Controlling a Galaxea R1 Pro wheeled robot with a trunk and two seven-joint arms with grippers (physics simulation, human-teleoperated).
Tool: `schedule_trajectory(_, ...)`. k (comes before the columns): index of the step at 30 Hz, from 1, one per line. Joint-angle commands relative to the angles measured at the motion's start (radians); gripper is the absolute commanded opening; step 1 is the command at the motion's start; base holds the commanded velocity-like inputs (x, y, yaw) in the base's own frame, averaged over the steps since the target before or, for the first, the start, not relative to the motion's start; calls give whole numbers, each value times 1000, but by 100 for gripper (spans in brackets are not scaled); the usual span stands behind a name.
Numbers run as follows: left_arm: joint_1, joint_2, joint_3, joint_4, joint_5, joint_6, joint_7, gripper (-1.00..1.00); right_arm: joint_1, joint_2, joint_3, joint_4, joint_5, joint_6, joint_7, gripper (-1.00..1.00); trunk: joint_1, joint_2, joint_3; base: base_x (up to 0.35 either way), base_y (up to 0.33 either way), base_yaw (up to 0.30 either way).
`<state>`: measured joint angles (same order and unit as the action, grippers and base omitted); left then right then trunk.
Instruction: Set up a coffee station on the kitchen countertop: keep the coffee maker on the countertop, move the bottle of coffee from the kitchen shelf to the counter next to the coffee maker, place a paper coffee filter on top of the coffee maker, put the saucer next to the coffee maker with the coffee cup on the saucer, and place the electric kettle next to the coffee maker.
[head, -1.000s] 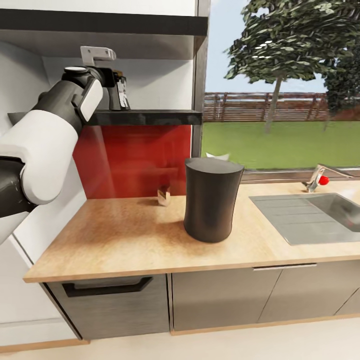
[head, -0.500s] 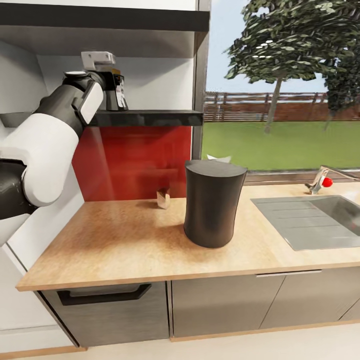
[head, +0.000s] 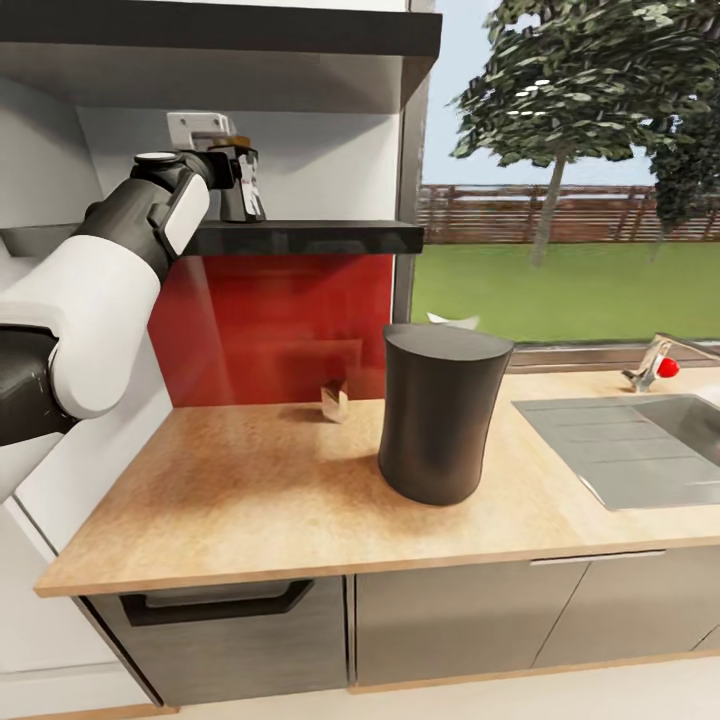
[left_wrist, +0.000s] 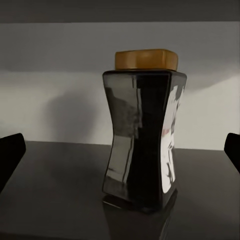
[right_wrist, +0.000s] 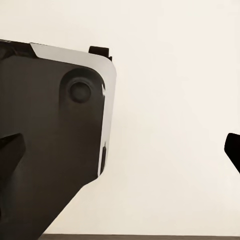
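While the left hand (head: 238, 165) is up at the kitchen shelf (head: 300, 236), the bottle of coffee (left_wrist: 142, 145) stands on that shelf, right in front of it. In the left wrist view the two fingertips (left_wrist: 11, 155) sit far out at each side, so the hand is spread wide and not touching the bottle. I think the step now is getting the bottle. Next the hand should slide in around it, then squeeze gently, because the bottle looks tall and could tip. The coffee maker (head: 440, 412) stands on the bench (head: 240, 490), left of the sink (head: 630, 450). The right hand (right_wrist: 120, 150) looks spread too, holding nothing. A small white thing peeks out behind the coffee maker; I cannot tell what it is.
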<state>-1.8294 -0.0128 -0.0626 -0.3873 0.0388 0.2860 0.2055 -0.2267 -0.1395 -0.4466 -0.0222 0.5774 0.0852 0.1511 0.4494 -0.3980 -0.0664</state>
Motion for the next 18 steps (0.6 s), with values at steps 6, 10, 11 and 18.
schedule_trajectory(6, -1, 1, -6, 0, 4, 6, 6, 100, 1, 0, -8, -2, 9, 6, 5, 100, 1, -2, -2, 119, 8, 0)
schedule_trajectory(10, -1, 1, -6, 0, 5, 6, 6, 100, 1, 0, -8, -2, 9, 7, 5, 100, 1, -2, -2, 73, 1, 0)
schedule_trajectory(11, -1, 1, -6, 1, 6, 6, 6, 100, 1, 0, -8, -2, 9, 7, 5, 100, 1, -2, -2, 25, 0, 0)
schedule_trajectory(18, -1, -6, -6, 2, 7, -4, 6, 100, 4, 0, -9, -2, 9, 7, 5, 100, 1, -2, -2, 9, 0, 0)
